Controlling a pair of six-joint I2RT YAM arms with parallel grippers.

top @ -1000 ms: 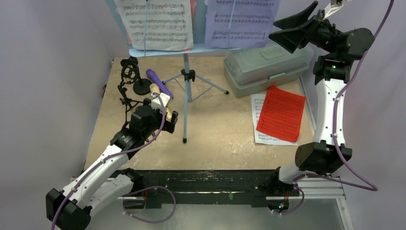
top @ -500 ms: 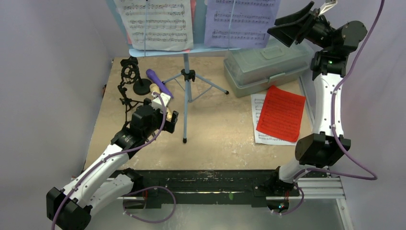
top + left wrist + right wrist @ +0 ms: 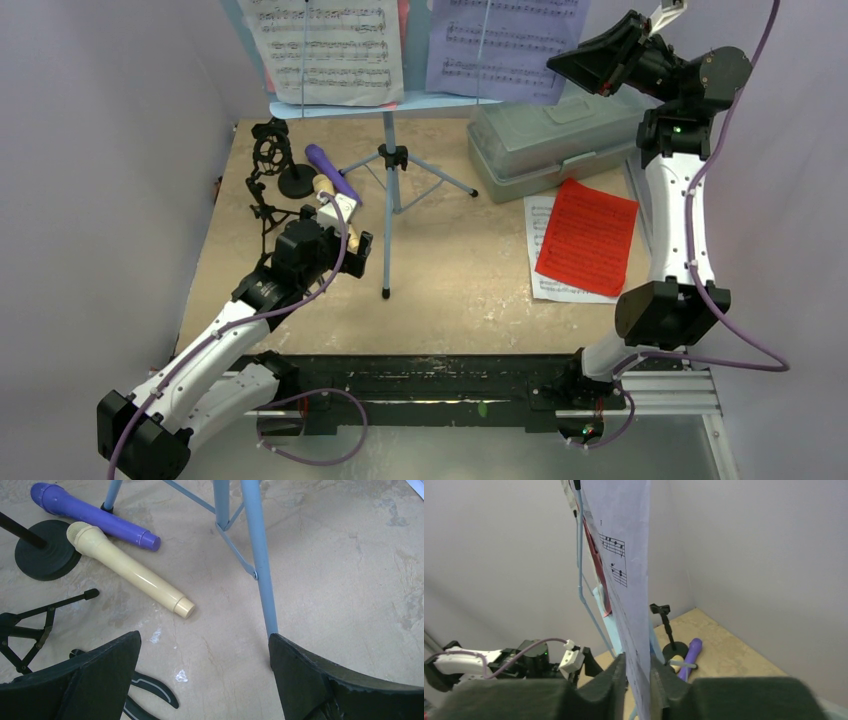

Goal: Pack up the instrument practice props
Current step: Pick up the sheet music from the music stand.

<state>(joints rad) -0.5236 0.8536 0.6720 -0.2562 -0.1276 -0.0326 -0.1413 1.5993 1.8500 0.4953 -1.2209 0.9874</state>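
The right tool is raised at the far right with its black padded fingers pinched onto the right edge of the lavender page; that thin sheet stands on the pale-blue music rack beside a white page, both printed with black staves and notes; in the right wrist view a small mark like an F sits above one stave, and no other writing can be read.

The left tool hangs wide open over the tan, marbled worktop, holding nothing, its right finger just beside the rack's slim tubular leg; the smooth plastic purple microphone and tan microphone lie side by side at the far left, the tan head against the flat disc of the round-base holder; the wiry tripod holder stands left of them, close to the worktop's left edge.

At the right, a red page lies flat on a second white sheet, near a translucent grey-green lidded box; bare worktop stretches between the rack's near leg and these sheets; pale walls hem the left, far and right sides.
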